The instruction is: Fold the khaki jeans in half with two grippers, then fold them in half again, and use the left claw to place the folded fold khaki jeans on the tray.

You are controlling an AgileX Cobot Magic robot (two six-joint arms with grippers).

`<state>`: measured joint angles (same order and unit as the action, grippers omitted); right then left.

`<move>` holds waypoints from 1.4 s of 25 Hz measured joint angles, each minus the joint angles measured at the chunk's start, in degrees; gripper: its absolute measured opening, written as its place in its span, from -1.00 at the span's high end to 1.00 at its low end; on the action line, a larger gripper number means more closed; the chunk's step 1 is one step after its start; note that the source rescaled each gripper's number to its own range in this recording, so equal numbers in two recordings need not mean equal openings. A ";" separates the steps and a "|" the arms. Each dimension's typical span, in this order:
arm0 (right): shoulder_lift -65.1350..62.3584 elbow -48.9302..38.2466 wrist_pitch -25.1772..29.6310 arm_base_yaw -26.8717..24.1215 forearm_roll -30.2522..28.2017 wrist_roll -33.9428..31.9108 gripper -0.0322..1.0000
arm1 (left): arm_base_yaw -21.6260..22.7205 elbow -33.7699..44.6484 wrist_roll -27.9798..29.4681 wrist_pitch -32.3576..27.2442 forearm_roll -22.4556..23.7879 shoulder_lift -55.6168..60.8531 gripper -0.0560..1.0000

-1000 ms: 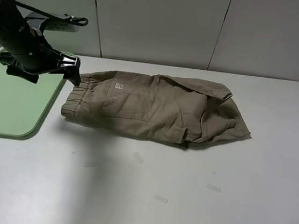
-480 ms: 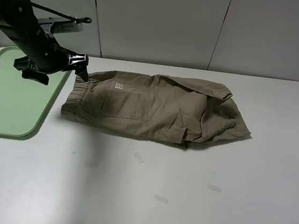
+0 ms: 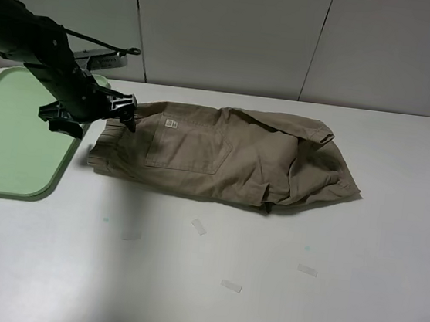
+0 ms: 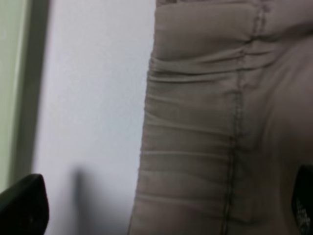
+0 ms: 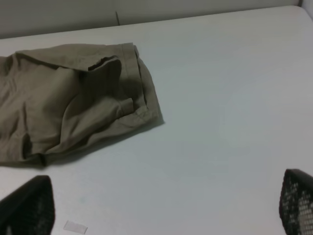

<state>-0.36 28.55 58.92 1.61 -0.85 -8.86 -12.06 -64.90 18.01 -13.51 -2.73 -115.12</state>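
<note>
The khaki jeans (image 3: 231,155) lie folded lengthwise on the white table, with the gathered waistband to the left and the hems to the right. My left gripper (image 3: 123,112) hangs over the waistband end, just right of the tray (image 3: 15,146). In the left wrist view the left gripper (image 4: 161,205) is open, its fingertips (image 4: 22,205) wide apart either side of the waistband (image 4: 195,122). The right arm is out of the exterior view. In its wrist view the right gripper (image 5: 161,205) is open and empty over bare table, short of the hem end (image 5: 73,103).
Small bits of clear tape (image 3: 230,286) lie on the table (image 3: 391,251) in front of the shorts. A panelled wall stands behind the table's back edge. The tray's rim shows as a green strip (image 4: 10,73) in the left wrist view.
My left arm has moved right, from over the tray's edge to above the waistband end of the shorts. The shorts have not moved.
</note>
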 joint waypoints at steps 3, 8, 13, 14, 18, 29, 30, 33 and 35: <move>0.00 0.00 0.00 0.00 0.13 0.00 -1.00 | -0.75 -0.05 0.00 2.52 -0.75 -1.11 -1.00; 0.00 0.00 0.00 0.00 0.19 0.00 -1.00 | -2.51 -0.23 -0.05 5.09 -1.74 -2.58 -1.00; 0.00 0.00 0.00 0.00 0.19 0.00 -1.00 | -3.71 -0.43 0.06 5.30 -2.90 -3.92 -1.00; 0.00 0.00 0.00 0.00 0.19 0.00 -1.00 | -3.98 -0.51 0.06 5.56 -2.90 -4.12 -1.00; 0.00 0.00 0.00 0.00 0.27 0.00 -1.00 | -4.61 -0.73 -0.06 6.42 -2.63 -4.76 -0.87; 0.00 0.00 0.00 0.00 0.33 0.00 -1.00 | -5.27 -0.73 -0.12 7.96 -5.39 -5.59 0.17; 0.00 0.00 0.00 0.00 0.33 0.00 -1.00 | -5.29 -0.73 -0.08 7.96 -5.48 -5.59 0.17; 0.00 0.00 0.00 0.00 0.33 0.00 -1.00 | -5.29 -0.73 -0.08 7.96 -5.65 -5.59 0.17; 0.00 0.00 0.00 0.00 0.33 0.00 -1.00 | -5.29 -0.73 -0.08 7.96 -5.65 -5.59 0.17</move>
<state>-0.36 28.55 58.92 1.61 -0.52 -8.86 -17.36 -65.62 17.93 -5.55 -8.38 -120.71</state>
